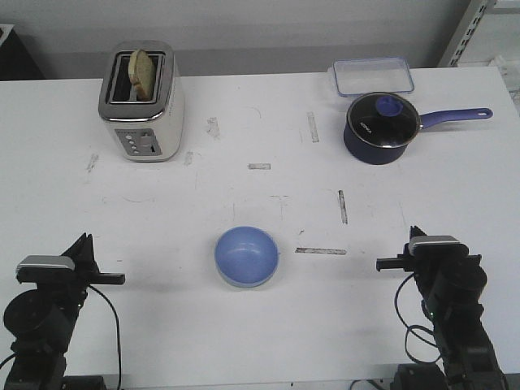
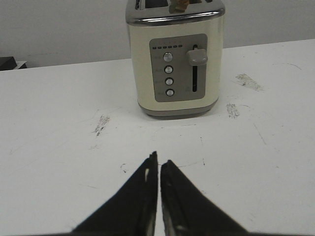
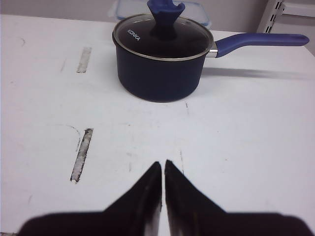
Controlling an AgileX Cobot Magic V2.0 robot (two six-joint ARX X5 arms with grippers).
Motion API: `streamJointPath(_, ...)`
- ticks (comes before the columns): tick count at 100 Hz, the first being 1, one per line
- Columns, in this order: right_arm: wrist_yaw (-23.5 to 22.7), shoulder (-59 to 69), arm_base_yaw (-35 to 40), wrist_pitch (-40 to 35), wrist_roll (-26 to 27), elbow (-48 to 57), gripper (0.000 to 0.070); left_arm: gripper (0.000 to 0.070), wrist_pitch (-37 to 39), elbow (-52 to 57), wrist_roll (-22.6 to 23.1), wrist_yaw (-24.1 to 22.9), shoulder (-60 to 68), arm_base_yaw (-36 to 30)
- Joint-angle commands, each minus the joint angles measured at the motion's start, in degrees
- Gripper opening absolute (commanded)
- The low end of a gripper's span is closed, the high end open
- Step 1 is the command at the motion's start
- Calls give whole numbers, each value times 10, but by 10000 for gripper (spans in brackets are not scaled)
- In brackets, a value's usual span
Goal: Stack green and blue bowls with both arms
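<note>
One bowl shows, the blue bowl (image 1: pixel 246 256), sitting near the front middle of the worktop (image 1: pixel 260 325); the green one is not in sight. The left end effector (image 2: pixel 159 164) and right end effector (image 3: pixel 163 167) sit pinched together, empty, well apart from it.

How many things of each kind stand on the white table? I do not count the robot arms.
Bowl: 1, the blue bowl
Toaster: 1
Saucepan with lid: 1
Clear container: 1
Total: 4
</note>
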Motion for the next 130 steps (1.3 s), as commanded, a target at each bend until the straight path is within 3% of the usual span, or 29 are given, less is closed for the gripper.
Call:
streamJointPath(1,0,1,0,9,-3,-1,0,1,7,5,-1,0,-4,1)
streamJointPath(44,0,1,0,9,-3,-1,0,1,5,-4,-1,-1,-68,1)
streamJointPath(52,0,1,0,9,-3,-1,0,1,8,-30,-5,-1,-98,1)
streamJointPath(66,0,1,0,9,-3,-1,0,1,31,-108,-55,-1,-153,1)
streamJointPath(97,0,1,0,9,-3,-1,0,1,89,-268,-55,-2,-247,1)
streamJointPath(130,0,1,0,9,-3,-1,0,1,109,-292,-55,1,-247,1)
